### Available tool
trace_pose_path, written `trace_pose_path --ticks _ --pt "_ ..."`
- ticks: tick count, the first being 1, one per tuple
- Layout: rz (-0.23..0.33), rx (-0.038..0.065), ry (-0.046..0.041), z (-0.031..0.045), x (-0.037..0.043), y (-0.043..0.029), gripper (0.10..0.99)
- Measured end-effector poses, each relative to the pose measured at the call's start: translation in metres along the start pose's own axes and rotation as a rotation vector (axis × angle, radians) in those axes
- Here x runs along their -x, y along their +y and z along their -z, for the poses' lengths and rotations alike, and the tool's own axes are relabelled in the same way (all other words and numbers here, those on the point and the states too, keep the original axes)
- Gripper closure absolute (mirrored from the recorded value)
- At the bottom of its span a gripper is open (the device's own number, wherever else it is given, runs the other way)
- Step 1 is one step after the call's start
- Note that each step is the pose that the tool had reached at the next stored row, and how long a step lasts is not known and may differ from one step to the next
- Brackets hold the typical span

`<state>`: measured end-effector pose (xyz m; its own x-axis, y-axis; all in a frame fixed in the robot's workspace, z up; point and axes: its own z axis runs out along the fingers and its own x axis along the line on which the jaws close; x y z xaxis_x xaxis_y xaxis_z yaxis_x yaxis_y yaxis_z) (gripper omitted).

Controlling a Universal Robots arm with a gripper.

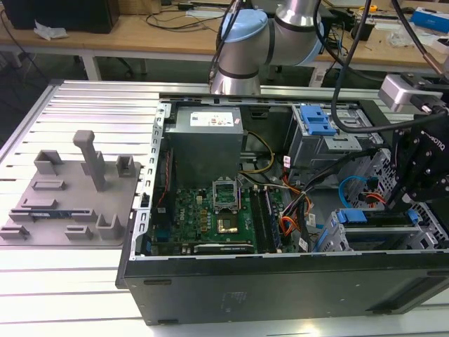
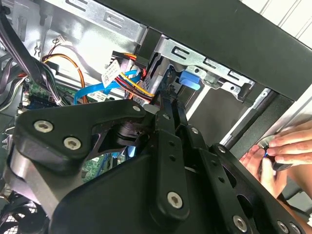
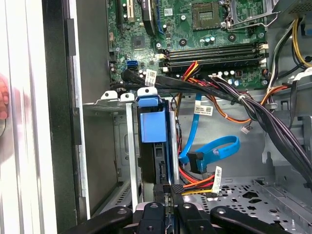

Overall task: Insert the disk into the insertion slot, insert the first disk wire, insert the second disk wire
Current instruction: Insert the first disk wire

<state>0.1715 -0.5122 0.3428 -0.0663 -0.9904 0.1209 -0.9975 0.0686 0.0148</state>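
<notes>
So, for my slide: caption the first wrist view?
Gripper at a wire plug by the blue-framed disk seated in the insertion slot.

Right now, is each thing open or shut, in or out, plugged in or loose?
computer case, lying on its side, open on top.
disk, sitting in the insertion slot.
insertion slot, filled by the disk.
blue flat wire, looped loose beside the disk; its plug looks unconnected.
gripper, low inside the case, at the disk's end.
hand, outside the case wall.
</notes>
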Motion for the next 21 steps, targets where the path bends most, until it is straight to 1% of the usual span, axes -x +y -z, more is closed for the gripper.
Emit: trace_pose_path --ticks 11,16,20,21 --pt "0.007 0.001 0.0001 -0.0022 0.0003 0.0000 0.922" --pt "0.038 -0.002 0.0009 -0.0058 0.0007 -0.0001 0.922" --pt "0.043 -0.003 0.0006 -0.0065 0.0007 -0.0001 0.914" --pt "0.043 -0.002 0.0007 -0.0062 0.0007 -0.0001 0.792"
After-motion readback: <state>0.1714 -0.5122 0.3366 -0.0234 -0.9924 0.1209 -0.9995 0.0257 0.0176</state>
